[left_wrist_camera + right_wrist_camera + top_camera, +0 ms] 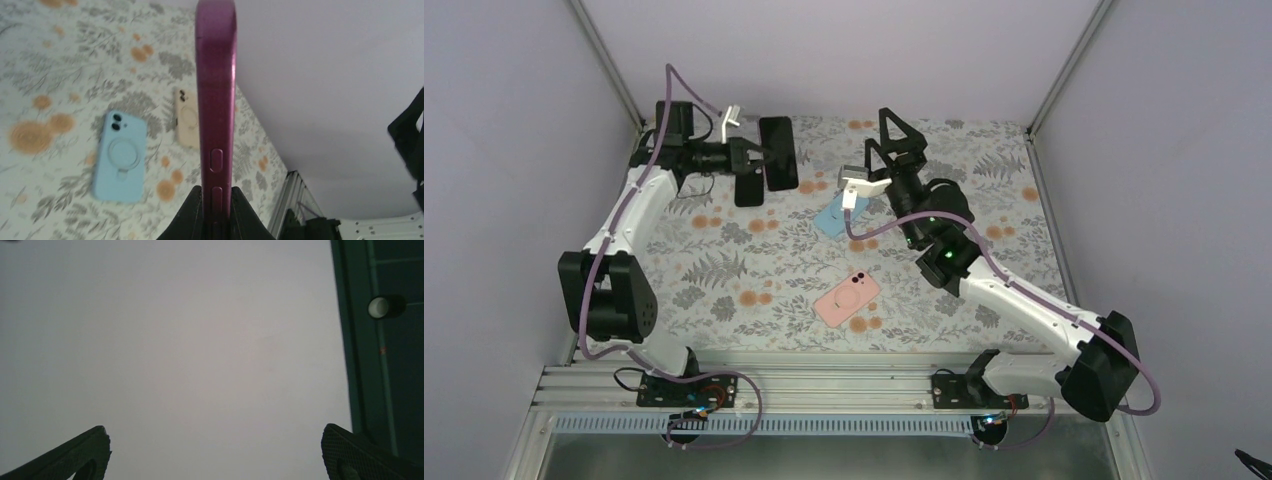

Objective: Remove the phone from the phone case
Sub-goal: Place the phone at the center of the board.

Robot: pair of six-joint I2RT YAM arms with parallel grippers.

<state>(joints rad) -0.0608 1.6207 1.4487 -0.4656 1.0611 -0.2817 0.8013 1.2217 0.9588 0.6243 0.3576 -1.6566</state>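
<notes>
My left gripper [759, 165] holds the phone [779, 152] in the air over the far left of the table, its black face towards the overhead camera. In the left wrist view the phone stands edge-on, its dark magenta edge and side buttons showing. The left gripper [216, 210] is shut on its lower end, one finger on each flat side. My right gripper [894, 140] is raised near the table's far middle, to the right of the phone and apart from it. The right gripper [215, 440] is wide open with only grey wall between its fingers.
A light blue case [836, 217] lies back-up on the floral table [724, 270], below the right gripper. A pink case [847, 299] lies nearer the front. The left wrist view shows the blue [120, 156] case and a beige one. Grey walls enclose the table.
</notes>
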